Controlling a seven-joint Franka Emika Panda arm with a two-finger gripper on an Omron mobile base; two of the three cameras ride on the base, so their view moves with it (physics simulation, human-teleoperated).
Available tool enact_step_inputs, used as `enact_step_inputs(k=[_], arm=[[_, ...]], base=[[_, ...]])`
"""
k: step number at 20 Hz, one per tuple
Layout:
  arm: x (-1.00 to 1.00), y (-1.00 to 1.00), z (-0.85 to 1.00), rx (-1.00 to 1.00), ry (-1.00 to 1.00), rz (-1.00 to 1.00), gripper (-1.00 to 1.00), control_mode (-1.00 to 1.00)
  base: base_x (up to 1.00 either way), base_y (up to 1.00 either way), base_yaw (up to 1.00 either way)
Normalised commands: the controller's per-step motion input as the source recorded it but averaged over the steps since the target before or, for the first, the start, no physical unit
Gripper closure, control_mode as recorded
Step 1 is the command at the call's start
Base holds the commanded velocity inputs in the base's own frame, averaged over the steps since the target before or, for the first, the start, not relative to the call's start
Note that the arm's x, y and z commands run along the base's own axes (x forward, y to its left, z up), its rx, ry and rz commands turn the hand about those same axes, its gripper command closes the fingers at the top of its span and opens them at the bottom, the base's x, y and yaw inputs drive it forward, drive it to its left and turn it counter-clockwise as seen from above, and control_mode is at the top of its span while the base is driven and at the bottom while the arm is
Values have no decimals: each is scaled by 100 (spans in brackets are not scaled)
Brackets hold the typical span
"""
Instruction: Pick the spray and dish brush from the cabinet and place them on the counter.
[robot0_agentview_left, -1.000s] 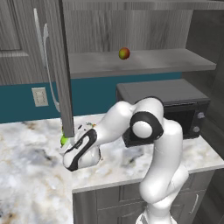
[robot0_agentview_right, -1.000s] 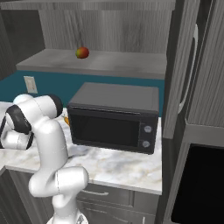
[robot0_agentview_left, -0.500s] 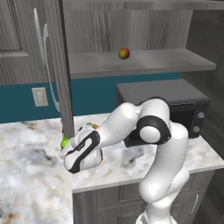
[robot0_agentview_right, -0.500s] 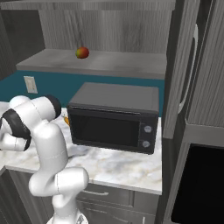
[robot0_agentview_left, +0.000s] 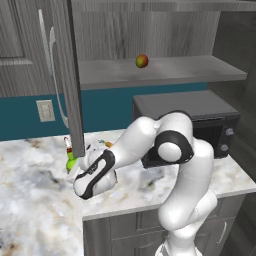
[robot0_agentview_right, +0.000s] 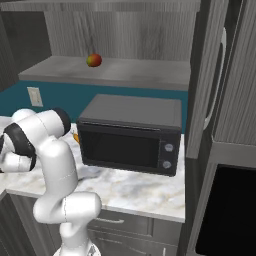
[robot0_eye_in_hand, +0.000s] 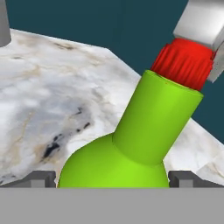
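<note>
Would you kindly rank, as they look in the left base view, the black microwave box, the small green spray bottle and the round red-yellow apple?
1. The black microwave box, by far the largest.
2. and 3. The small green spray bottle and the round red-yellow apple look alike in size; the bottle is partly hidden and nearer the camera, so I won't rank them.

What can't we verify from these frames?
- Spray, left base view: mostly hidden behind the cabinet door edge and the hand.
- Spray, hand view: base cut off at the bottom, so contact with the counter is unclear.
- Gripper: only the finger tips show beside the bottle; touching or apart is unclear.
</note>
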Motion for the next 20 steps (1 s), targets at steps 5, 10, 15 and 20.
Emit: enact_step_inputs(k=[5,10,15,20], arm=[[20,-7,-56,0,-15,14,-100,-100],[19,-12,-71,0,-19,14,-100,-100],[19,-4,-58,0,-17,15,-100,-100],[14,-1,-50,0,-13,16,-100,-100]], base=[[0,0,0],[0,0,0],[0,0,0],[0,0,0]])
